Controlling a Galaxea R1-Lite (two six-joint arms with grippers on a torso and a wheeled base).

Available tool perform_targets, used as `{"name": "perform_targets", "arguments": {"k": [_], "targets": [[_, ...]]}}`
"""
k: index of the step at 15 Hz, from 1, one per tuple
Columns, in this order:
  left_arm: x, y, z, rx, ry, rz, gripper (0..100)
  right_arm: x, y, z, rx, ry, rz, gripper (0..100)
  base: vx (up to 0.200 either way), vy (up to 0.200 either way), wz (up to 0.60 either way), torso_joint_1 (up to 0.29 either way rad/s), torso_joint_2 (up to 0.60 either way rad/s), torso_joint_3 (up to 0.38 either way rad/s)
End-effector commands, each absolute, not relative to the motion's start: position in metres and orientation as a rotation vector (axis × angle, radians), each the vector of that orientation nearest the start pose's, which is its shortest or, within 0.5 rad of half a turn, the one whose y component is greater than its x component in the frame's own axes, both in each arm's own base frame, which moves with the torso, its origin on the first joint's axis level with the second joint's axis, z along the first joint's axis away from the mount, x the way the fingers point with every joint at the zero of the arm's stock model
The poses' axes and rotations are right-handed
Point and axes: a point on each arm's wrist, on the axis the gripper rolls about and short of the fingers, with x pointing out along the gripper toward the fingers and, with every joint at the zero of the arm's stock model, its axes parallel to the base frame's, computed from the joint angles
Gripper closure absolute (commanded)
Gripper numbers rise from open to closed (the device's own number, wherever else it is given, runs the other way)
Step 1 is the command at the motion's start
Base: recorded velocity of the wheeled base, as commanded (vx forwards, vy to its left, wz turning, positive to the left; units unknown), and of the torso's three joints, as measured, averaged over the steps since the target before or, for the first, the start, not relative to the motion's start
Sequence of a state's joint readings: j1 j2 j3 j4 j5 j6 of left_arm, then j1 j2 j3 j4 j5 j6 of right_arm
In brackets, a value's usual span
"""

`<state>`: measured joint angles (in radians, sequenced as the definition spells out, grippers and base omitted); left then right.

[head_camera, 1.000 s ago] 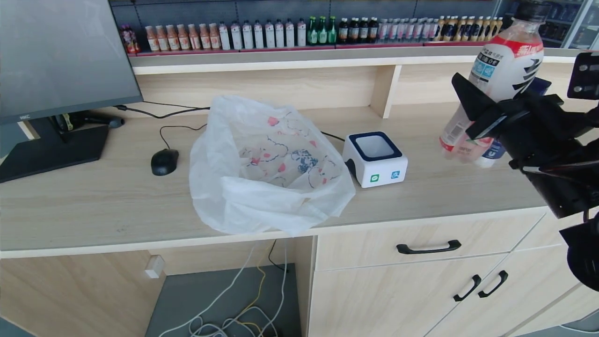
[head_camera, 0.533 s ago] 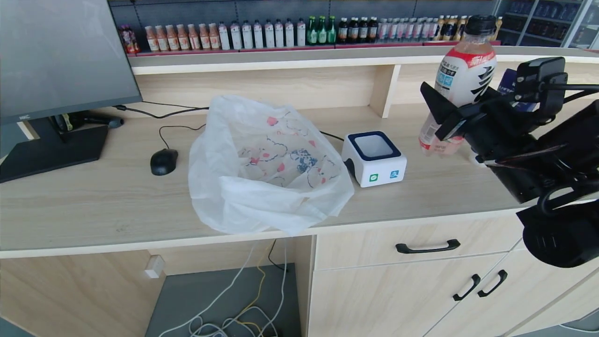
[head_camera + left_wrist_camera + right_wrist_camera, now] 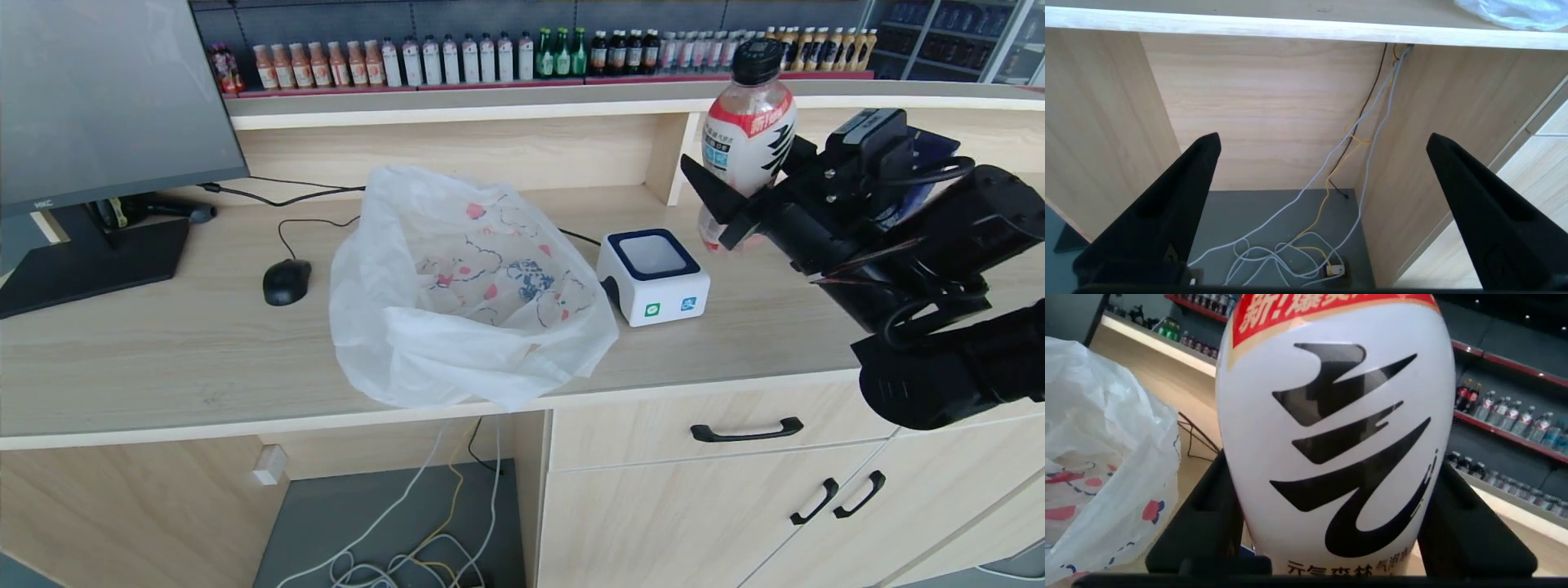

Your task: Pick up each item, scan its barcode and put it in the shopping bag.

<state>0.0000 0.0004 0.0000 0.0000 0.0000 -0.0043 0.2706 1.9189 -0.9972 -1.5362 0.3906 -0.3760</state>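
Before the counter (image 3: 163, 359), the left gripper (image 3: 1323, 143) gapes wide, with loose cables (image 3: 1315, 196) beyond it. The right gripper (image 3: 755, 175) clamps the bottle (image 3: 747, 122) upright, and its fingers hide the lower label. The scanner (image 3: 653, 278) sits below and left of that gripper, the shopping bag (image 3: 465, 310) farther left. The right arm stretches over the counter.

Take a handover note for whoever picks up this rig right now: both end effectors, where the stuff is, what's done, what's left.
Right end effector: shut on the bottle, upright above the counter, just right of the scanner.
Left end effector: open, holding nothing, in front of the counter, just above the height of its top.
Shopping bag: open on the counter, left of the scanner.
Done: bottle picked up.
Left: scan its barcode, bag it; then the blue item partly hidden behind the right arm.
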Motion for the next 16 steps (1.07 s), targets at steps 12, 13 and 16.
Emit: {"name": "perform_targets", "arguments": {"k": [12, 13, 16], "targets": [[-0.023, 0.000, 0.075, -0.005, 0.000, 0.000, 0, 0.366, 0.134, 0.266, -0.757, -0.908, 0.486, 100, 0.000, 0.000, 0.00, 0.000, 0.00, 0.000], [-0.023, 0.000, 0.075, -0.005, 0.000, 0.000, 0, 0.366, 0.139, 0.265, -0.760, -0.921, 0.503, 100, 0.000, 0.000, 0.00, 0.000, 0.00, 0.000], [-0.023, 0.000, 0.075, -0.005, 0.000, -0.002, 0, 0.368, 0.165, 0.251, -0.830, -1.009, 0.648, 100, 0.000, 0.000, 0.00, 0.000, 0.00, 0.000]]}}
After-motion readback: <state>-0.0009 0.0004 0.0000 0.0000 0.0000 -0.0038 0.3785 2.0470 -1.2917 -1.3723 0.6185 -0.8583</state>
